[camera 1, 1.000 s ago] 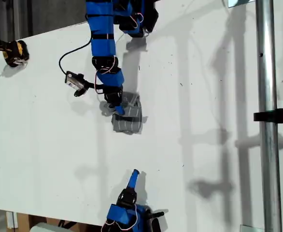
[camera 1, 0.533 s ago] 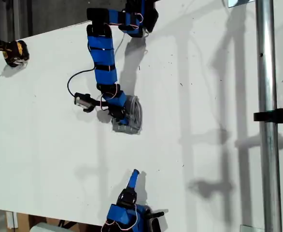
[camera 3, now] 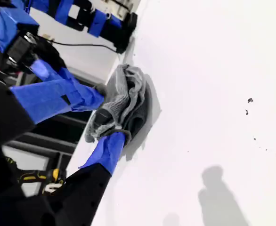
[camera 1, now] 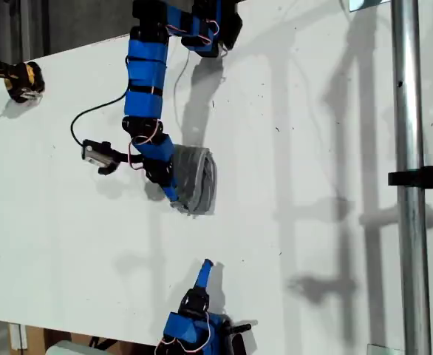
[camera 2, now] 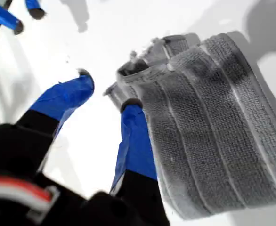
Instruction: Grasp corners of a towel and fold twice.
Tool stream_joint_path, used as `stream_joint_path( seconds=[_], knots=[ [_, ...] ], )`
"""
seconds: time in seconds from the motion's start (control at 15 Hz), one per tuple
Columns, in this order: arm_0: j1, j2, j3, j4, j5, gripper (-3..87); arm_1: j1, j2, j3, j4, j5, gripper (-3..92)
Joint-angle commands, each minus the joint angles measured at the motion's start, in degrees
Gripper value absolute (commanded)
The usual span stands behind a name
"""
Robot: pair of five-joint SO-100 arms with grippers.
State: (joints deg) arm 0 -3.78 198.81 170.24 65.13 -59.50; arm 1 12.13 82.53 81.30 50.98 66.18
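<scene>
- The soft grey towel with thin white stripes [camera 1: 196, 180] lies folded into a small thick bundle on the flat white table [camera 1: 312, 148], a little toward the exterior view's left from the middle.
- In the first wrist view the folded towel [camera 2: 208, 127] shows several layers stacked at one edge. Its corners are tucked into the layers, so I cannot tell them apart.
- My first gripper [camera 1: 174, 194], covered in blue tape, is above the towel's edge on the exterior view's left side.
- From the first wrist view, the two fingers of my first gripper [camera 2: 107, 89] are spread apart. One blue finger [camera 2: 134, 141] hovers over the towel's side without touching it; the other stands apart over bare table. No cloth is between them.
- My second gripper [camera 1: 205, 266] is well apart from the towel, near the exterior view's bottom edge, where its arm is cut off.
- In the second wrist view, my second gripper [camera 3: 110, 118] has its fingers apart and holds nothing. The towel [camera 3: 124, 94] only appears between them because it lies farther behind.
- A small camera on a black cable [camera 1: 97, 153] sticks out from the first arm.
- A shiny metal pole [camera 1: 408, 185] crosses the exterior view's right side, and a yellow and black object [camera 1: 23, 80] is partly cut off at its left edge; I cannot tell what it is.
</scene>
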Motion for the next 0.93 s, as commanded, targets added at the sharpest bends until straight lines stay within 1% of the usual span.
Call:
stream_joint_path(
  seconds=[0.0, 0.07, 0.13, 0.2, 0.33, 0.4, 0.47, 0.53, 0.6, 0.67, 0.73, 0.8, 0.87],
  knots=[
    [-0.7, 0.3, -0.5, -0.3, -0.4, 12.7, 1.0, 15.6, -2.7, 17.0, -0.9, 14.4],
    [-0.9, 0.3, 0.1, -0.4, -0.6, 12.0, 0.3, 22.1, 1.7, 23.5, -0.5, 14.4],
    [-0.9, 0.4, 0.8, -0.4, -1.2, 11.7, -1.0, 28.3, 8.2, 27.8, 0.3, 10.3],
    [-1.0, 0.4, 1.8, -0.7, -2.0, 11.1, -2.4, 33.3, 15.3, 31.9, 4.2, 3.9],
    [-1.1, 0.4, 4.7, -2.1, -3.7, 8.4, -5.3, 43.9, 35.6, 31.6, 12.0, 2.8],
    [-1.1, 0.4, 5.8, -2.6, -6.1, 7.0, -7.1, 49.3, 45.4, 30.1, 16.6, 2.5],
    [-0.9, 0.4, 7.0, -3.0, -8.4, 7.0, -8.8, 56.3, 55.3, 27.2, 20.7, 0.2],
    [-0.4, 0.4, 8.1, -3.5, -9.0, 6.9, -10.5, 66.0, 65.2, 25.3, 25.1, -0.1],
    [-0.1, 0.4, 8.3, -3.5, -9.7, 6.9, -11.8, 78.0, 74.2, 25.1, 28.1, -0.1],
    [-0.5, 0.4, 8.5, -1.9, -12.1, 6.9, -12.8, 91.8, 80.8, 28.7, 30.8, -0.1],
    [-0.9, 0.4, 8.6, 1.5, -15.1, 7.1, -13.4, 106.5, 86.4, 32.3, 29.0, -0.1],
    [-0.7, 0.4, 8.7, 3.8, -17.1, 7.2, -13.7, 103.4, 85.4, 31.6, 29.3, -0.1],
    [-0.4, 0.4, 8.6, 4.1, -16.3, 7.1, -13.4, 104.9, 85.7, 32.1, 28.5, 2.0]
  ],
)
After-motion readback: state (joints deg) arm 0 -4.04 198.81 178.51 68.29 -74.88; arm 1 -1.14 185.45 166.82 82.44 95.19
